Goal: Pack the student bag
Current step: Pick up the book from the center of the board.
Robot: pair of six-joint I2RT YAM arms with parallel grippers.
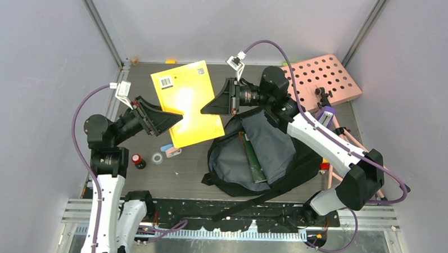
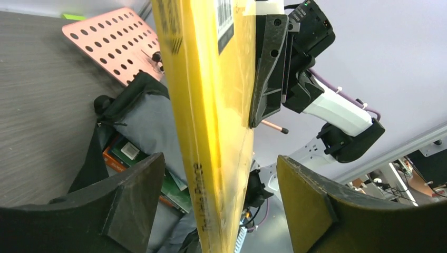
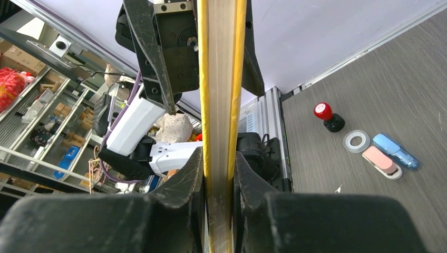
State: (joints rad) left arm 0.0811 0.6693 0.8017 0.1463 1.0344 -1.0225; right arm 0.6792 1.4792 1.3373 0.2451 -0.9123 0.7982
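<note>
1. The large black soft fabric student bag [image 1: 272, 142] lies at 5 o'clock on the dark grey worktop [image 1: 197, 179], its mouth open and grey lining showing. Its limp rim could fold shut or snag a corner of whatever comes in. The flat green book [image 1: 253, 158] already inside may also block the way.
2. The left pincer [image 1: 177, 119], at 9 o'clock, stands spread wide astride the thin glossy yellow book [image 1: 183, 91]. It touches neither face, so it gives no support.
3. The right pincer [image 1: 208, 108], at 12 o'clock, is clamped on the book's opposite edge and bears it alone above the worktop. A slick cover held at one edge may swivel or slip out, likely short of the bag.
4. Counts, near to far:
   - one bag and one green book
   - at 8 o'clock, one red-capped black stamp [image 1: 137, 160], one clear tape ring [image 1: 157, 158] and two small oblong pieces [image 1: 172, 151], one blue and one pink, touching
   - two pincers
   - one yellow book
   - at 2 o'clock, one pink board with round holes [image 1: 324, 79]
</note>
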